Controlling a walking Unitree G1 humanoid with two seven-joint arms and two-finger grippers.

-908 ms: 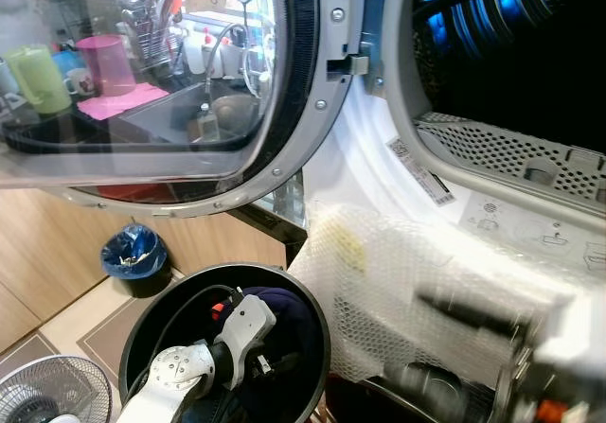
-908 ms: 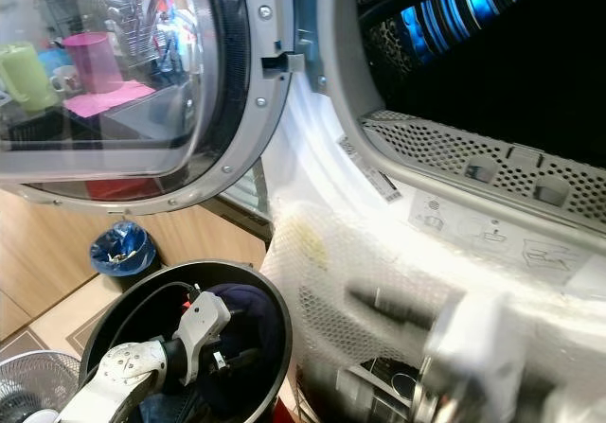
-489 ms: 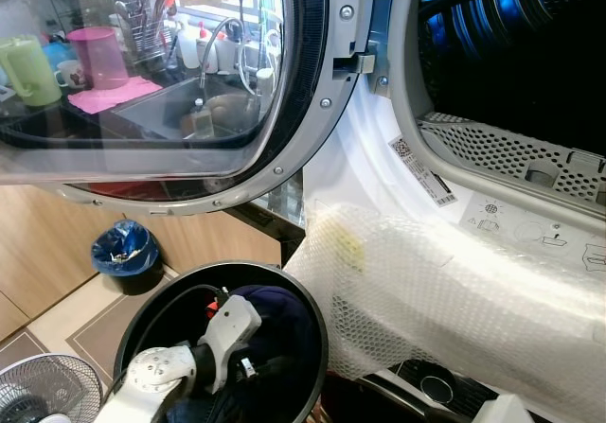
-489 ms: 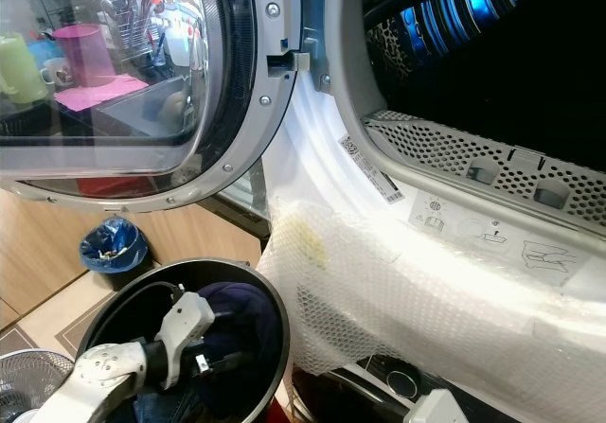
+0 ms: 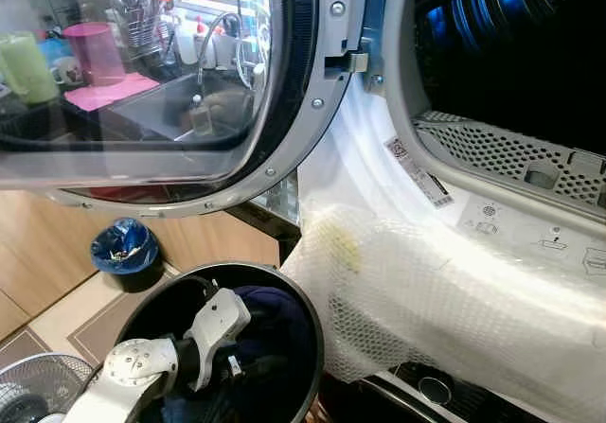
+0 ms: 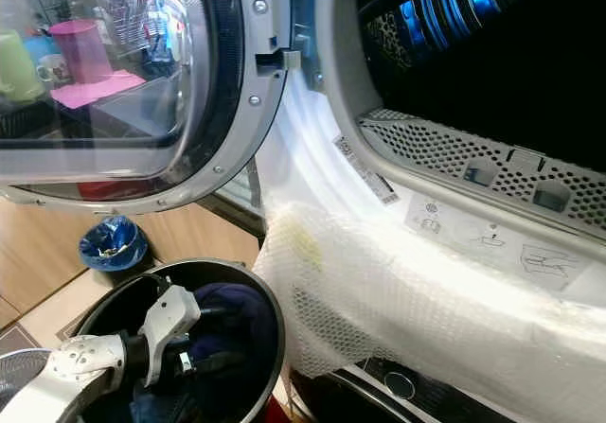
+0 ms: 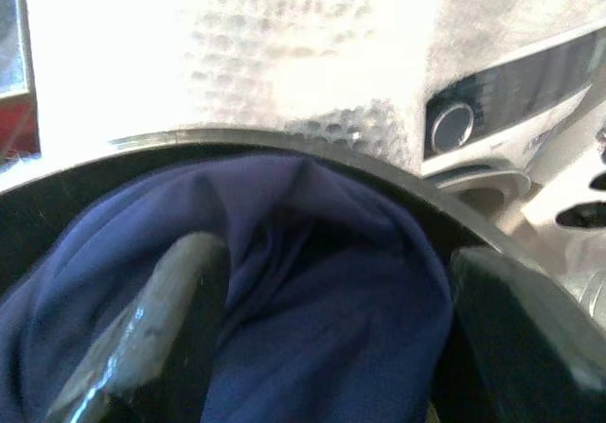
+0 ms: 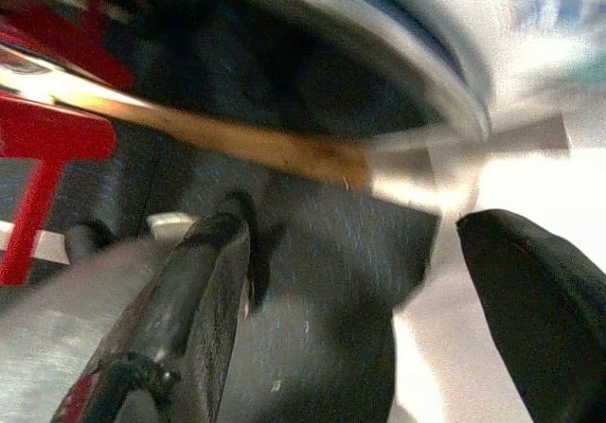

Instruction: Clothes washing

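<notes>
One washing machine (image 5: 492,186), door (image 5: 189,82) open; one black laundry basket (image 5: 303,295); one navy garment (image 7: 312,290); one blue bin (image 5: 123,250); one fan (image 5: 38,390).

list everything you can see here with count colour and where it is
washing machine door: 1, silver rim with glass, swung open at upper left, a kitchen sink, pink cup and green cup seen through the glass
drum: 1, dark with blue glints, open at upper right
bubble wrap: 1 sheet, clear white, draped over the machine's front below the drum opening
knob: 1, silver, on the dark panel under the wrap
laundry basket: 1, black, round, on the floor below the door
garment: 1, dark blue, inside the basket
bin: 1, blue liner, by the wooden wall
fan: 1, white, lower left corner
left gripper: fingers open, over the garment in the basket
right gripper: fingers open, low beside the machine
</notes>
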